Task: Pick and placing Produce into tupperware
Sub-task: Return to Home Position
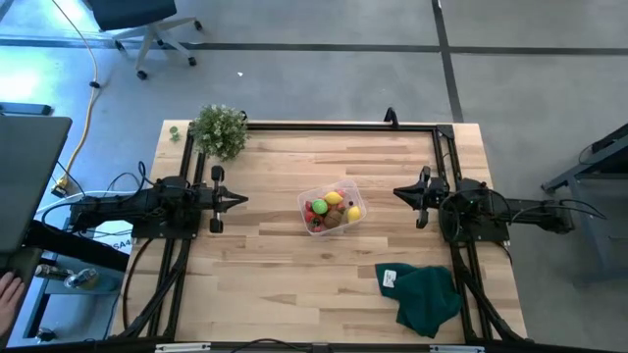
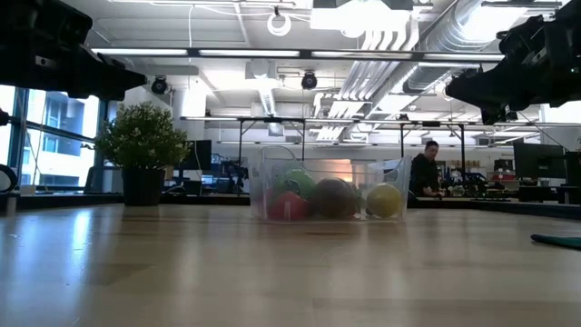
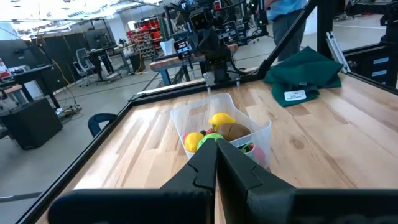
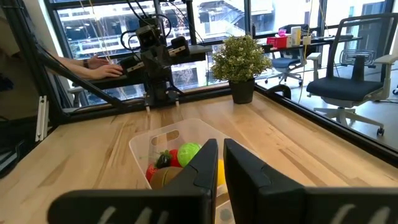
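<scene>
The clear tupperware (image 1: 333,209) stands on the wooden table near its middle, and holds the produce (image 1: 331,210): red, yellow, green and brown toy pieces, also plain in the low view (image 2: 331,197). My left gripper (image 1: 241,201) is shut at the table's left, raised and pointing level toward the tub. My right gripper (image 1: 398,192) is shut at the table's right, raised and pointing level toward the tub as well. Neither touches anything.
A potted plant (image 1: 219,130) stands at the far left corner. A dark green cloth (image 1: 424,294) lies at the near right. A person's hand (image 4: 102,68) shows beyond the table's left side. Bare wood lies around the tub.
</scene>
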